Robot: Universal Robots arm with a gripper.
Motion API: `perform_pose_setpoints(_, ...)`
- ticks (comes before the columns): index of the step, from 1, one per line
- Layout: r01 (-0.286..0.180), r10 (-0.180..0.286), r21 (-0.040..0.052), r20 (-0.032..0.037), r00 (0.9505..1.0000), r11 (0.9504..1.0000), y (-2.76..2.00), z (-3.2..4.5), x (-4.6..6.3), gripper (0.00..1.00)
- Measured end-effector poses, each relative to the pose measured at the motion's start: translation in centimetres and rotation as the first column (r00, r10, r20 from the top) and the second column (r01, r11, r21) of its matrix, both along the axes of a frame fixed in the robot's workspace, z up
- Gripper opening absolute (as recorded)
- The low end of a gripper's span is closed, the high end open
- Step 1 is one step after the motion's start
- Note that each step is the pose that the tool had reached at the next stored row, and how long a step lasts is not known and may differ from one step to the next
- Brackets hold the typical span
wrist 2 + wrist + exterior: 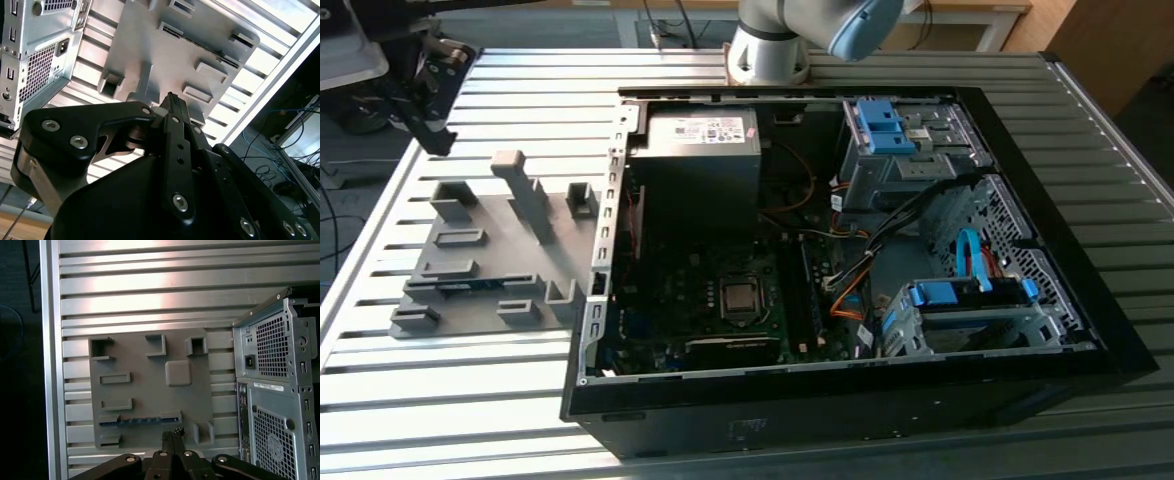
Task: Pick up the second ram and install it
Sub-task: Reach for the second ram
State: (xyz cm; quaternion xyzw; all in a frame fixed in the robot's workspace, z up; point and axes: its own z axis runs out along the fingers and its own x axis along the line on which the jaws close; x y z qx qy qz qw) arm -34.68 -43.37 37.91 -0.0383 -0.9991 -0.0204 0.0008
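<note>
A gray holder plate (480, 250) lies on the slatted metal table (454, 400), toward the exterior view's left. The second ram (140, 420) rests on edge in a long slot of the holder plate, and its blue board shows in the first wrist view. The gripper (173, 431) hangs above the holder plate, clear of it and over the area beside the ram's slot. Its fingers are pressed together and hold nothing. The open computer case (854, 250) stands just beside the holder plate, on the exterior view's right.
</note>
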Motion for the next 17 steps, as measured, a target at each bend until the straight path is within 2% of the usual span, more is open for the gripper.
perform_pose_setpoints(8,0.000,0.000,0.0000,-0.0031,1.0000,1.0000,-0.29,-0.05,-0.5,0.11)
perform_pose_setpoints(15,0.000,0.000,0.0000,-0.0035,1.0000,1.0000,-0.38,-0.11,-2.2,0.11)
perform_pose_setpoints(17,0.000,0.000,0.0001,-0.0036,1.0000,1.0000,-0.38,-0.11,-2.3,0.11)
